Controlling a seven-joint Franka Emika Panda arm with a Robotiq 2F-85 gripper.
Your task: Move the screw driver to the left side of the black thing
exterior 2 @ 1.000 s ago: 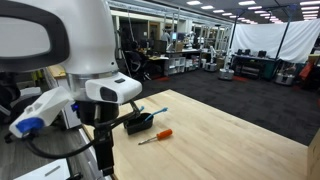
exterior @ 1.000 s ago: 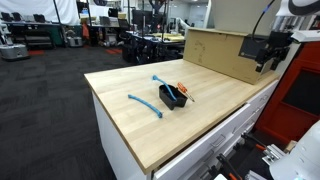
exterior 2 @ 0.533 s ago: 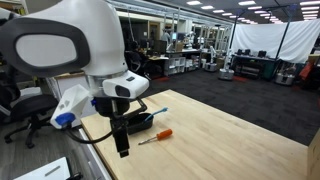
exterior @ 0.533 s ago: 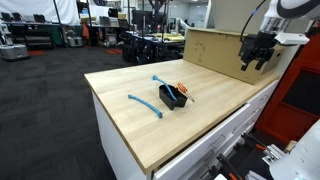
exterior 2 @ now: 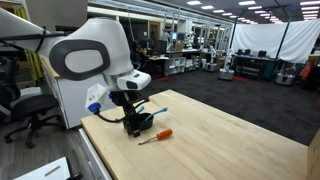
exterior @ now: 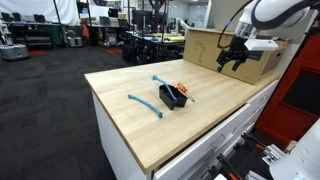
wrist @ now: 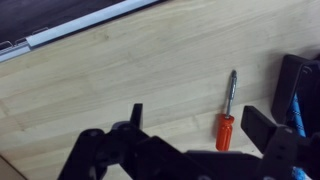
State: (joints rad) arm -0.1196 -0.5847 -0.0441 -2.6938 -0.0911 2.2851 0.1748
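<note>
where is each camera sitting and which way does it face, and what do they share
Exterior view: off a corner of the table, looking across at the black thing and cardboard box; the gripper shows upper right.
Exterior view: close beside the arm, looking across the table into the lab.
Wrist view: above the table, facing down; open gripper fingers at the bottom.
Shared: all three show the screw driver.

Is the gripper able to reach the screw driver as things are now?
Probably yes: the screw driver lies on bare wood beside the black thing, nothing covers it, and the open gripper hovers above the table.
</note>
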